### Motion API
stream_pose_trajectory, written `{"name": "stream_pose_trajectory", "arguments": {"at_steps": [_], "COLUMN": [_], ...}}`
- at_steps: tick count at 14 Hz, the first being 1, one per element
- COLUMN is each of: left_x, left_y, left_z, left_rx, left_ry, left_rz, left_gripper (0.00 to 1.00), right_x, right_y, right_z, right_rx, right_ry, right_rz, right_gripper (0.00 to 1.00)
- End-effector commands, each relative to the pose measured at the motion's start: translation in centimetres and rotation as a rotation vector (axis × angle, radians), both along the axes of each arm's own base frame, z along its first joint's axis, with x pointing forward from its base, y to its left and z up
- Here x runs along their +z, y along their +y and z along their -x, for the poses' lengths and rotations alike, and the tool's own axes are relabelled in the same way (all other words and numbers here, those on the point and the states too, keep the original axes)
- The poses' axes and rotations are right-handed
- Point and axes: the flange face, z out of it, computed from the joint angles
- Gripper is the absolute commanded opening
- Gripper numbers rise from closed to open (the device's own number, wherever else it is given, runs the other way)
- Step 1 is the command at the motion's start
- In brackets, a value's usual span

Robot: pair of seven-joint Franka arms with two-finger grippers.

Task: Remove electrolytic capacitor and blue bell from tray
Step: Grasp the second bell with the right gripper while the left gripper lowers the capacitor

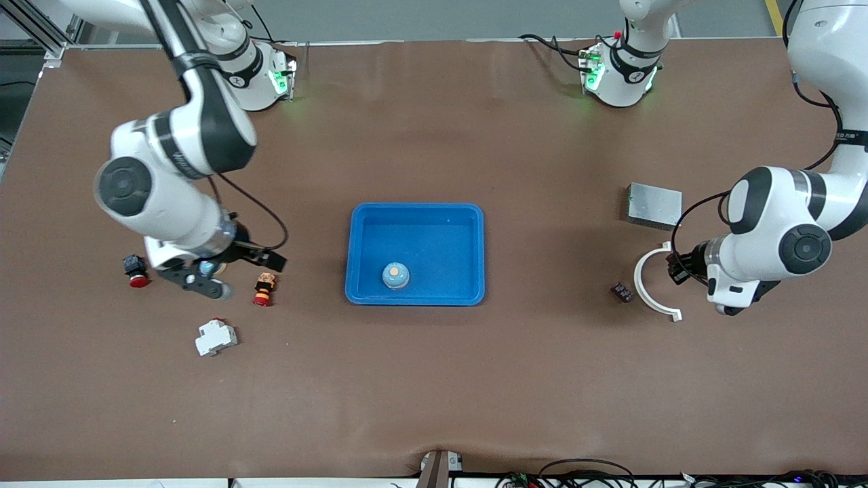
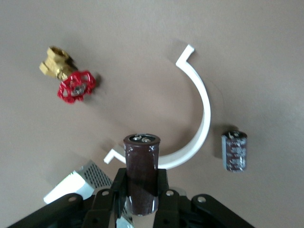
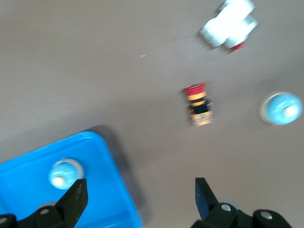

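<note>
A dark brown capacitor (image 2: 141,161) stands upright between the jaws of my left gripper (image 2: 141,178), which is shut on it above the table beside a white curved bracket (image 1: 652,285). A second capacitor (image 2: 234,151) lies on the table next to that bracket (image 2: 202,111). One light blue bell (image 1: 395,275) sits in the blue tray (image 1: 415,215) at the table's middle. Another bell (image 3: 281,108) rests on the table, partly hidden under my right gripper (image 1: 203,281) in the front view. The right gripper (image 3: 140,190) is open with nothing in it.
Toward the right arm's end lie a red push button (image 1: 136,271), an orange and red button (image 1: 264,289) and a white breaker (image 1: 215,337). Toward the left arm's end are a silver box (image 1: 654,205) and a brass valve with a red handle (image 2: 69,78).
</note>
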Motion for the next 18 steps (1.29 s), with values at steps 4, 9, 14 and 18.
{"name": "stream_pose_trajectory", "arguments": {"at_steps": [4,9,14,18], "left_x": [-4.0,-7.9,-4.0,3.4], "left_y": [3.8,4.3,4.1,-0.3], "left_z": [-0.3,0.1,-0.8,-2.6], "left_rx": [-0.06,-0.069,-0.092,-0.143], "left_ry": [-0.112,-0.091,-0.146,-0.177], "left_rz": [-0.05,-0.035,-0.069,-0.086], "left_gripper": [0.0,0.11,1.0,1.0], "right_x": [-6.3,-11.9,-15.9,-17.3], "right_y": [10.1,15.4,18.2,19.5], "right_z": [0.7,1.4,2.0,2.1], "right_rx": [-0.111,-0.194,-0.225,-0.245], "right_ry": [-0.021,-0.036,-0.053,-0.059], "right_rz": [-0.005,0.01,-0.006,0.003], "right_gripper": [1.0,1.0,1.0,1.0]}}
